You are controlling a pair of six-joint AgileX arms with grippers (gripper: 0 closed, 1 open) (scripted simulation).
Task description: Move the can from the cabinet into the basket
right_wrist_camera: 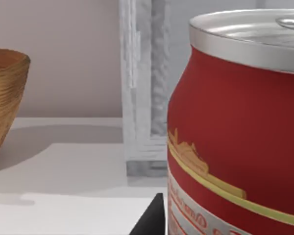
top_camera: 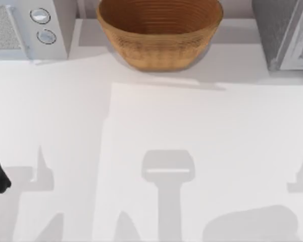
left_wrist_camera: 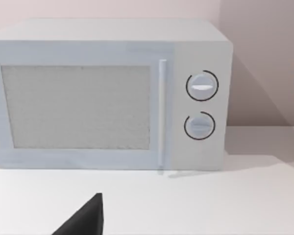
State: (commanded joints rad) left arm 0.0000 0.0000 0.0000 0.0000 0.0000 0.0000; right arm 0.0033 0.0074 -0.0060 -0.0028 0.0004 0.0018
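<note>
The can (right_wrist_camera: 237, 127) stands upright right in front of the right hand, close against it, with the cabinet (right_wrist_camera: 142, 88) door frame just behind; whether the fingers clasp it I cannot tell. The basket (right_wrist_camera: 5, 93) lies off to the can's left, at the back of the table (top_camera: 192, 151).

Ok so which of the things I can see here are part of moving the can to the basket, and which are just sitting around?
Part of the job:
- can, close before the right wrist camera
- cabinet, back right of the table
- basket, back middle

Just sitting around:
- white microwave with two knobs, back left
</note>
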